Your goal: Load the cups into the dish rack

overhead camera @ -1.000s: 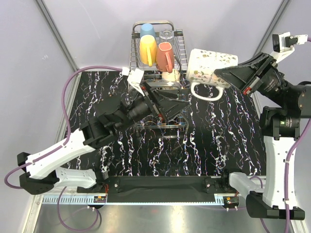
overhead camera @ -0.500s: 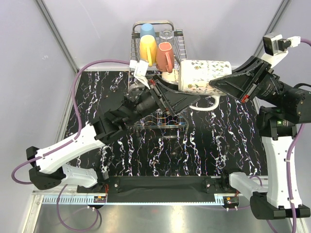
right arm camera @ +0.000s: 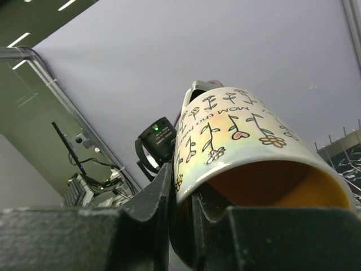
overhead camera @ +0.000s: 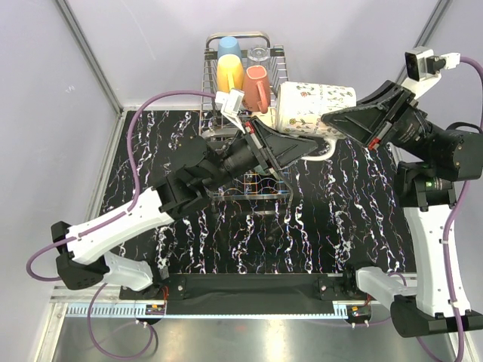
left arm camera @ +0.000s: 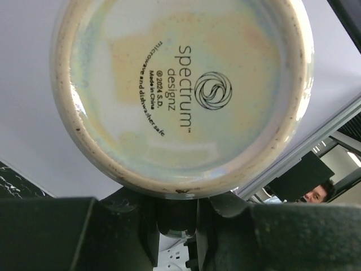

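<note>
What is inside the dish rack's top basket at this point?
Four cups show in the rack: blue tumbler, clear glass, yellow cup, pink cup. Its near end is covered by the floral mug and left arm, so anything there cannot be seen.

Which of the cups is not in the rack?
The flowered cream mug: the right hand holds it on its side in the air. The blue cup, yellow cup, pink cup and glass sit in the rack.
</note>
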